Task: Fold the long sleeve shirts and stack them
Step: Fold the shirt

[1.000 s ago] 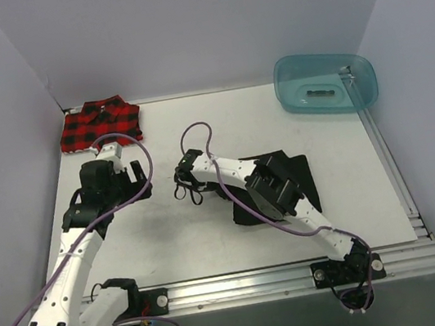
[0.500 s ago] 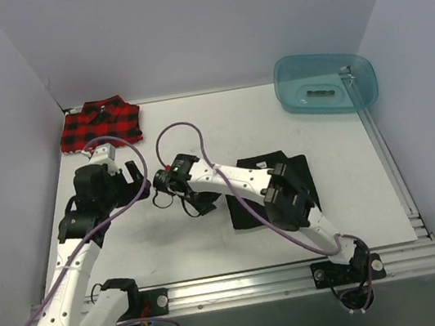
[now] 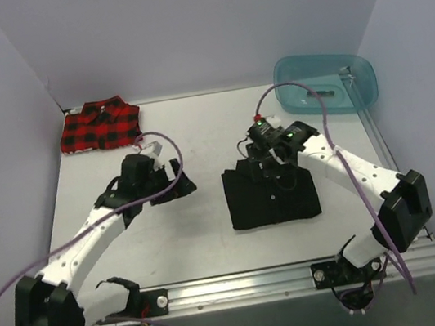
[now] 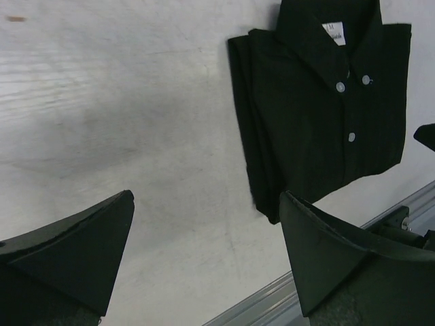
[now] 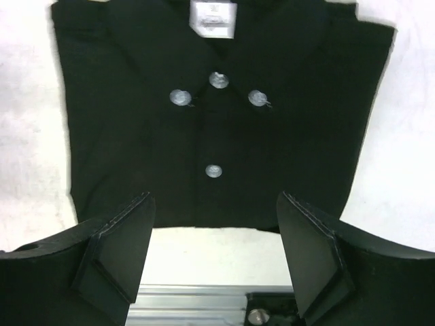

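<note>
The white table [image 3: 196, 133] carries two shirts, set well apart, and a translucent teal tub [image 3: 325, 84] at its far right corner. The black shirt [image 3: 271, 196] lies right of centre, towards the near edge, already folded into a tidy rectangle with the collar at its far end and its white buttons [image 5: 214, 170] facing up. The red-and-black plaid shirt [image 3: 101, 125] sits in the far left corner, also folded into a compact block, collar towards the back wall. The right gripper [image 3: 271, 163] hovers over the collar end of the black shirt with its fingers spread and nothing between them; its wrist view looks straight down on the placket. The left gripper [image 3: 181, 184] hangs over bare table just left of the black shirt, spread wide and empty too, the shirt's left edge showing in its wrist view. By the look of it, the folding is done for both garments and the stacking is what remains: one shirt has to be carried across and laid on the other without its folds falling open.
</note>
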You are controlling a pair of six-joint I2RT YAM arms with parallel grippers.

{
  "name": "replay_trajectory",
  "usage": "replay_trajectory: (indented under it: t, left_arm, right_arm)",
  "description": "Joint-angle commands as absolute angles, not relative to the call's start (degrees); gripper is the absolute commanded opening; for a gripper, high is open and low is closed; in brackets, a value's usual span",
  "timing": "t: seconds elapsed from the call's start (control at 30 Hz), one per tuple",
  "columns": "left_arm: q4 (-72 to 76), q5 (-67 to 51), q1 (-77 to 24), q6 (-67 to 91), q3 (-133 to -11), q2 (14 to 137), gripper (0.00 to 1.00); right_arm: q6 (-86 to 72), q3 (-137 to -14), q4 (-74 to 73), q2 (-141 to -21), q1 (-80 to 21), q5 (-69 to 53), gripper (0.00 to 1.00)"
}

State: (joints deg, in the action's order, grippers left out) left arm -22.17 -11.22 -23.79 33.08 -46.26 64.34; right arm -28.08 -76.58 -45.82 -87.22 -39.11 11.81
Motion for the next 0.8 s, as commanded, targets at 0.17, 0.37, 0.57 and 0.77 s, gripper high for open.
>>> replay_trajectory:
  t: [0.17, 0.37, 0.57, 0.77]
  left_arm:
    - [-7.38, -10.11, -34.00, 40.43, -58.26, 88.22, 0.97]
    - [-6.77, -8.97, -37.61, 41.22, -66.09, 100.97, 0.94]
    - [-8.26, -6.33, -39.64, 40.69, -68.64, 106.87, 0.82]
    - [-8.09, -4.75, -40.08, 40.52, -68.29, 109.95, 0.67]
  right_arm:
    - [-30.68, -55.21, -27.08, -65.94, -27.26, -1.58, 0.72]
    - [-30.94, -48.88, -25.49, -59.52, -23.38, -3.43, 0.72]
    - [-30.59, -46.58, -24.61, -57.66, -20.92, -5.27, 0.72]
    - [-30.85, -45.27, -22.95, -58.18, -20.57, -7.29, 0.71]
